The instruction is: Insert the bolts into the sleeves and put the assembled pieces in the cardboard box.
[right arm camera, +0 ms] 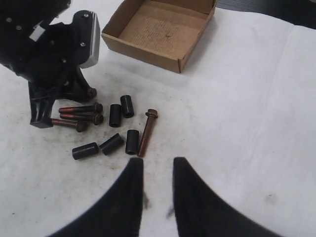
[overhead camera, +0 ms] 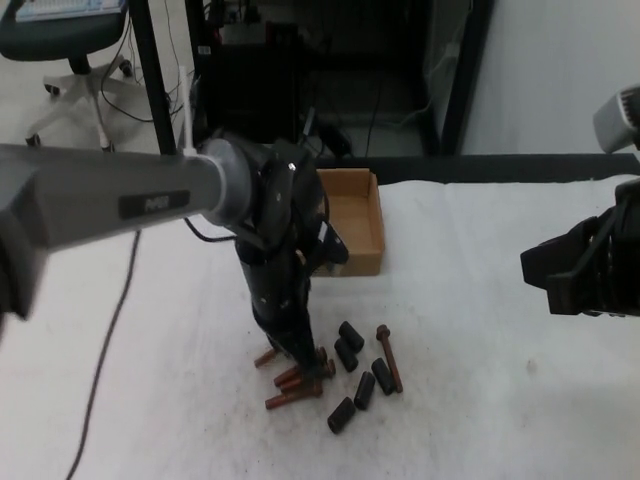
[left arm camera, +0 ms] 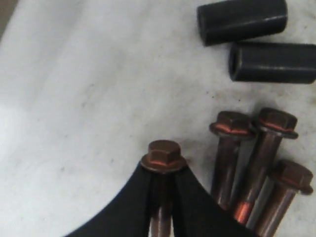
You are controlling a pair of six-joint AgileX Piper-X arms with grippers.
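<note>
the left claw pinches one bolt just under its head, beside three more bolts. the right claw is open a little and holds nothing.

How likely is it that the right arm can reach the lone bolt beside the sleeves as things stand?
Probably yes. The right gripper is open and faces the lone bolt, with bare cloth between; the left gripper grips a second bolt, off to the side.

The left arm was a grey tube with a dark label. Behind the left gripper sat a black, screw-studded wrist housing. The right gripper had black, tapered fingers.
</note>
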